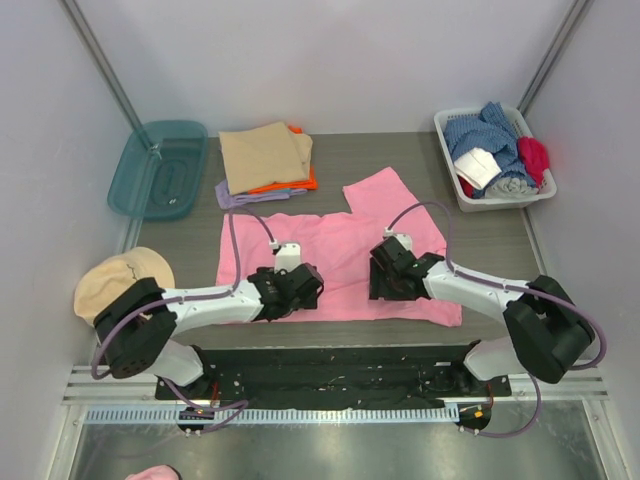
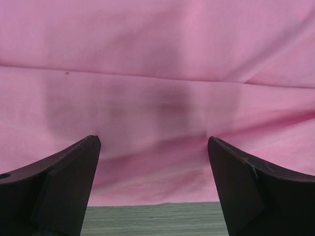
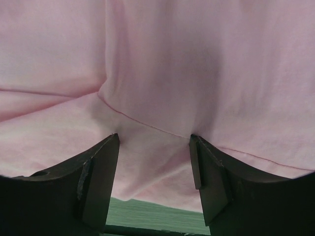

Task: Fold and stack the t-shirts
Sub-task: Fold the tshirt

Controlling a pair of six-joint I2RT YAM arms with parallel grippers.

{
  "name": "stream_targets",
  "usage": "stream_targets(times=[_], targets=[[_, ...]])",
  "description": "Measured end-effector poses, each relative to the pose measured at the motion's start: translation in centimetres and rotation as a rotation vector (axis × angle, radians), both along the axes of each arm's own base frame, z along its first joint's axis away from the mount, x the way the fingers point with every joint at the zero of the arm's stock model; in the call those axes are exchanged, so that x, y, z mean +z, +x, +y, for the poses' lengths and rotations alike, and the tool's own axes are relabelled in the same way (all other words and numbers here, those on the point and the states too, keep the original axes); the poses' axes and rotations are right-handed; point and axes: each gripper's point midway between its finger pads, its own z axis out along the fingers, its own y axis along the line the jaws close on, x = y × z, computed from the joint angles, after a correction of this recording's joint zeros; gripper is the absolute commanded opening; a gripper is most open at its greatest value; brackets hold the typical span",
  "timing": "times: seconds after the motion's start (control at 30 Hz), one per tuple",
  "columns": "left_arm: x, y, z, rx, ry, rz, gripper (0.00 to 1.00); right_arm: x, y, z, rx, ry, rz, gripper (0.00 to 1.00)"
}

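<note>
Pink t-shirt (image 1: 340, 245): lies spread and mostly flat at the centre of the table (image 1: 490, 240), one sleeve showing at its far right corner, not yet folded into a rectangle. Folded stack (image 1: 268, 165), far side left of centre: tan t-shirt (image 1: 262, 152) on top, orange t-shirt (image 1: 302, 183) under it, lilac t-shirt (image 1: 234, 197) at the bottom, so three appear done; the pink one remains to be folded and stacked, and perhaps more from the heaped white basket (image 1: 445, 140) at far right. Left gripper (image 1: 303, 287) and right gripper (image 1: 385, 280): both low over the pink shirt's near edge, fingers spread, the right pair over a seam, neither pinching cloth.
</note>
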Motion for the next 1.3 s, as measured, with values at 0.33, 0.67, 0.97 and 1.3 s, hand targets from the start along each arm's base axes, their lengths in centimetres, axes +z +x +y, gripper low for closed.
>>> stream_targets(times=[0.33, 0.67, 0.97, 1.3], targets=[[-1.8, -2.3, -1.6, -0.039, 0.036, 0.012, 0.95, -0.7, -1.1, 0.0, 0.013, -0.017, -0.025, 0.67], [-2.0, -4.8, -1.7, -0.029, 0.022, -0.003, 0.95, -0.9, -4.2, -1.5, -0.017, -0.058, 0.041, 0.67], [-1.8, -5.4, -0.7, 0.002, 0.015, 0.002, 0.97, -0.9, -5.3, -2.8, -0.066, -0.098, 0.074, 0.67], [8.5, -3.6, -2.1, -0.012, -0.048, -0.115, 1.00, 12.5, -0.4, -0.4, -0.102, 0.093, -0.233, 1.00]])
